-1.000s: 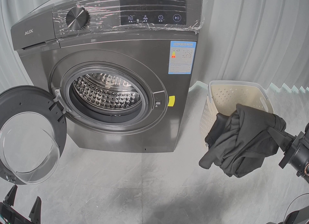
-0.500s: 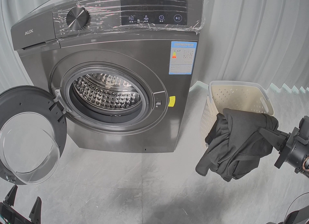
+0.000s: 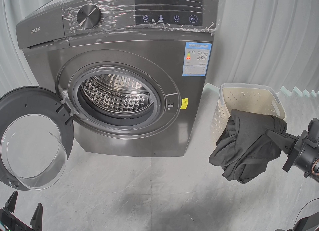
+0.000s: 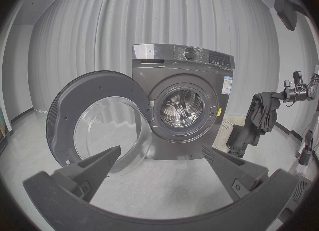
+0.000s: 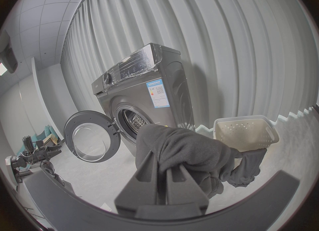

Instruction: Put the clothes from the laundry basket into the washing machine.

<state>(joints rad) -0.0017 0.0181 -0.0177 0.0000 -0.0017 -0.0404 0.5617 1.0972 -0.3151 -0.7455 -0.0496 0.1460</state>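
Right gripper (image 5: 162,162), jaws clamped on dark garment (image 3: 247,145), hanging off the floor right of washing machine (image 3: 133,49), its door (image 3: 31,102) open. Laundry basket (image 3: 252,90) also right of machine. Left gripper (image 4: 159,162) low, jaws apart.

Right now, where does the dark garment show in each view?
Head view: dark garment hangs from the right gripper, in front of the laundry basket.
Left wrist view: far off, draped between washing machine and right gripper.
Right wrist view: close up, pinched in that gripper.
Shared landmark: the open door.
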